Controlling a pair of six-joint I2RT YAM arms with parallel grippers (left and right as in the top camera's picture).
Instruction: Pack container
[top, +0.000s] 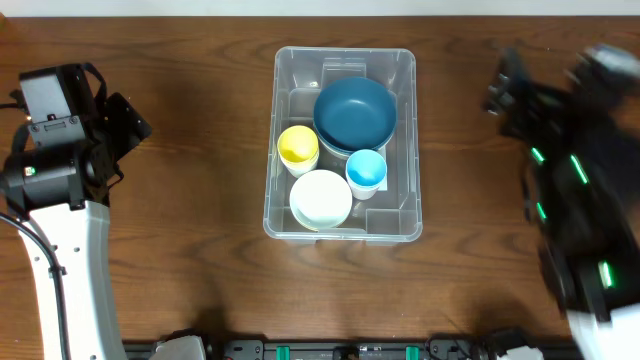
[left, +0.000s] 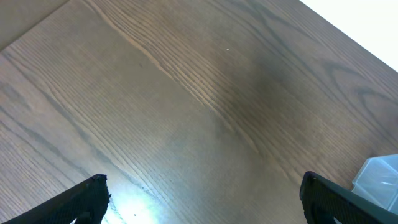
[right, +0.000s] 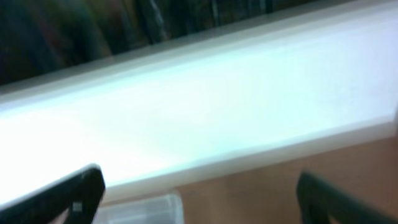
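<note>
So here's where I'm at. The container (top: 409, 150) sits pretty much dead center on the wooden table (top: 180, 230), long side running away from me, and neither of my arms is touching it. Inside it there's a dark blue bowl (top: 354, 110) at the far end, a yellow cup (top: 297, 146) just left of it, a light blue cup (top: 366, 170) right in front of the bowl, and a white bowl (top: 320, 198) at the near end, tucked up against both cups.

My left gripper (left: 205, 196) is off to the left, well apart from the bin. Its fingers are spread wide with nothing but bare wood grain between them. One clear corner of the container just peeks into the lower right of that wrist view.

My right gripper (right: 199, 193) is out on the right side, also well clear of the bin. Everything from that arm is super blurry, both from overhead and from its own camera, but the two fingers sit far apart at the bottom corners, so it's released and holding nothing. Beyond them I mostly see a bright white band. There's a bit of clear plastic at the bottom edge too, but I can't tell what it is.
</note>
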